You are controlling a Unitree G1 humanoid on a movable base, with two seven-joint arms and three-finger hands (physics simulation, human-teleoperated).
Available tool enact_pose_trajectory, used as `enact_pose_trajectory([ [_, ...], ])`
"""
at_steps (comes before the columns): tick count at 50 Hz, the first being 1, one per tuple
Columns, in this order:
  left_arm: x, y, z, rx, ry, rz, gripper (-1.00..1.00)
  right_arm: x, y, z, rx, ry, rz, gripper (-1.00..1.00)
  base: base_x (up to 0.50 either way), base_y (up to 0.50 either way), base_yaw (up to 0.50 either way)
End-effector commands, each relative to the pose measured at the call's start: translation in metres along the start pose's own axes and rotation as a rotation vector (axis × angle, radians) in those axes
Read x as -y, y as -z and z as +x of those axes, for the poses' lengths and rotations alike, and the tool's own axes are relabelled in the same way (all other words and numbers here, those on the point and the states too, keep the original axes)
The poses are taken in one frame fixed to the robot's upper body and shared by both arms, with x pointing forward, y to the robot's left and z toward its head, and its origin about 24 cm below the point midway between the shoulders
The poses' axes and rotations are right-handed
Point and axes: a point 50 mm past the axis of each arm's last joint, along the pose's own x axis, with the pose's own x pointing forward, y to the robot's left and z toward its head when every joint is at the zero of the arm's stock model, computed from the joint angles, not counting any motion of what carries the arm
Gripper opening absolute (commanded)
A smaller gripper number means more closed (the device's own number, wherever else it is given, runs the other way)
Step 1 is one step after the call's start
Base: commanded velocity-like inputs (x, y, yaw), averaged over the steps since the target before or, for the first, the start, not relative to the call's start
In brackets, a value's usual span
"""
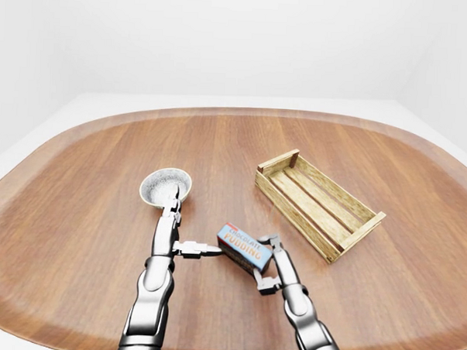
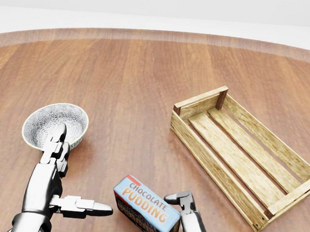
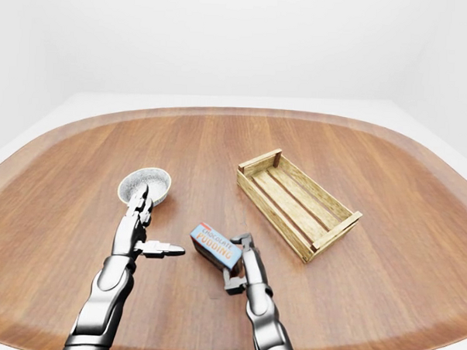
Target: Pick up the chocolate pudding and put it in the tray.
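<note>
Right hand [image 2: 174, 215]: fingers curled around the pudding box [image 2: 146, 206], bottom centre of head view.
Left hand [image 2: 62, 186]: spread wide, holding nothing, below the bowl [image 2: 55, 124].
Progress: box grasped; carrying to the tray [image 2: 244, 156] at right remains.

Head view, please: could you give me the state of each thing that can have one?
Pudding box: tilted, in the right robot hand's grip.
Tray: empty.
Bowl: upright, empty.
Right robot hand: shut on the pudding box.
Left robot hand: open, holding nothing.
</note>
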Motion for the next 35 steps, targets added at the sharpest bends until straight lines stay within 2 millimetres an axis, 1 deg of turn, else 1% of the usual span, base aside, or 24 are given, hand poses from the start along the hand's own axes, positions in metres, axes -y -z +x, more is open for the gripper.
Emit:
enact_pose_trajectory([
  [1,0.0,-0.001,0.0,0.017,0.008,-0.013,1.0,0.001,0.001,0.0,-0.003,0.011,-0.003,-1.0,0.0,0.0,0.0],
  [12,0.0,-0.001,0.001,0.017,0.009,-0.014,1.0,0.005,-0.012,-0.004,0.06,0.018,0.021,-1.0,0.0,0.0,0.0],
  [14,0.0,-0.001,0.0,0.017,0.009,-0.014,1.0,0.007,-0.021,-0.006,0.099,0.019,0.034,-1.0,0.0,0.0,0.0],
  [18,0.0,-0.002,0.0,0.017,0.009,-0.014,1.0,0.016,-0.044,-0.012,0.207,0.026,0.069,-1.0,0.0,0.0,0.0],
  [23,0.0,-0.002,0.0,0.017,0.01,-0.014,1.0,0.022,-0.061,-0.017,0.286,0.031,0.082,-1.0,0.0,0.0,0.0],
  [35,-0.001,-0.003,-0.001,0.017,0.01,-0.014,1.0,0.024,-0.073,-0.021,0.342,0.033,0.089,-1.0,0.0,0.0,0.0],
])
